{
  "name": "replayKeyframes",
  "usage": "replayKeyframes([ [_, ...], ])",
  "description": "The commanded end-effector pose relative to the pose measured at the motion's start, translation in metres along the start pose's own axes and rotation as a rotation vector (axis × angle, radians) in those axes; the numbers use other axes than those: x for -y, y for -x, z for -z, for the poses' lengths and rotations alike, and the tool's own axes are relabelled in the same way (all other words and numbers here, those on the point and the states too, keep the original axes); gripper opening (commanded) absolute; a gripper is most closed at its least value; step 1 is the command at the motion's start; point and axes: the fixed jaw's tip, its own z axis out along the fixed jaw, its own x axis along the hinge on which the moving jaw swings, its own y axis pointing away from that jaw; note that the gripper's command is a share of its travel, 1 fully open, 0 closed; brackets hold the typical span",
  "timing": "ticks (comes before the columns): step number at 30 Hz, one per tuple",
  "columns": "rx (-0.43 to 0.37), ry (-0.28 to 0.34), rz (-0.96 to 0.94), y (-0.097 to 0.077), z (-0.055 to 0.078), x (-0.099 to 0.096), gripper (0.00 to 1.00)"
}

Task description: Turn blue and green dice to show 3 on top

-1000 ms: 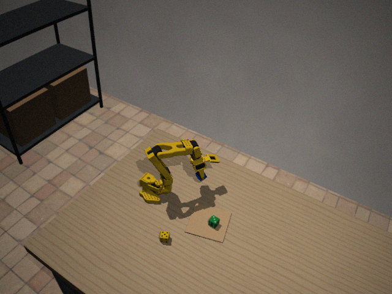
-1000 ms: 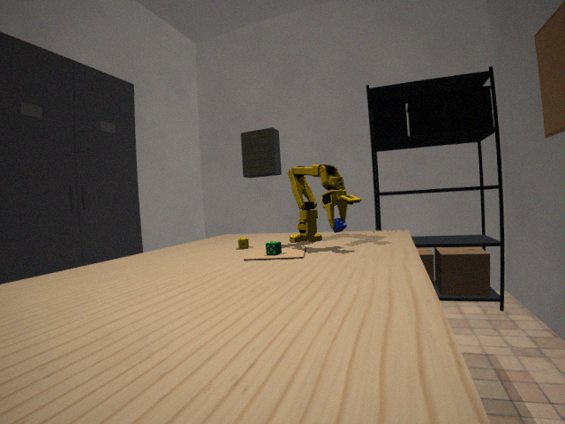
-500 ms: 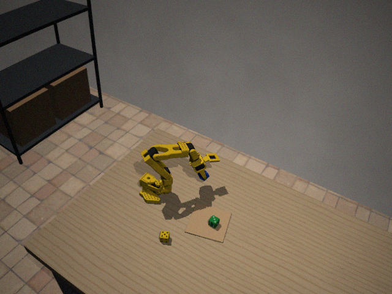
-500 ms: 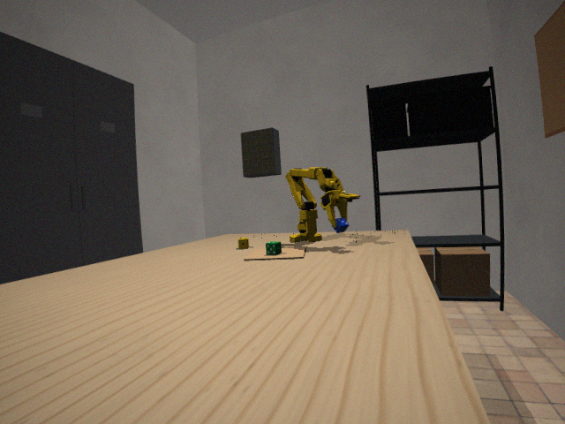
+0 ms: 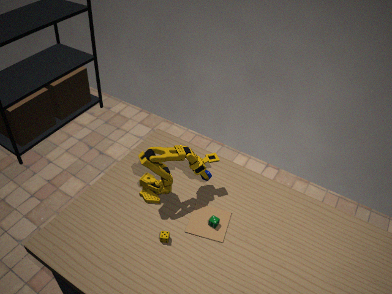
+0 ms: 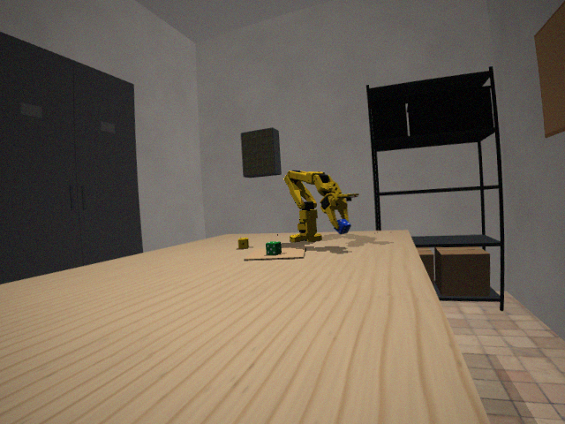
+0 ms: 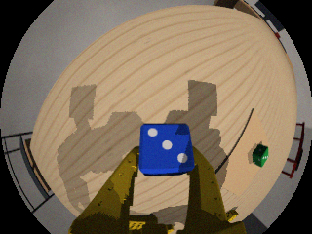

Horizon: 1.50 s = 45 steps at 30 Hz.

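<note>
Showing three pips to the wrist view, the blue die (image 5: 207, 174) (image 6: 343, 226) (image 7: 167, 149) is clamped in the pincer (image 5: 206, 176) (image 6: 342, 223) (image 7: 166, 157) above the desk (image 5: 272, 253) (image 6: 237, 329) (image 7: 161, 63), off the mat (image 5: 202, 221) (image 6: 282, 256) (image 7: 239, 168), probably for turning.

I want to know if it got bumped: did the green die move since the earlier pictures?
No. In the top view, the green die sits at the same spot on the mat.
</note>
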Motion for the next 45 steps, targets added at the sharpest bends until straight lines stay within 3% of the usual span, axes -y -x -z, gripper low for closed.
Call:
replayKeyframes([
  [1, 0.130, 0.001, -0.001, 0.014, 0.002, 0.001, 0.00],
  [9, 0.264, 0.000, -0.001, 0.021, 0.000, 0.003, 0.00],
  [23, 0.289, -0.001, -0.001, 0.022, -0.001, 0.003, 0.00],
  [33, 0.360, -0.001, -0.001, 0.029, -0.008, 0.004, 0.00],
  [45, 0.546, -0.004, 0.001, 0.039, -0.016, 0.006, 0.00],
])
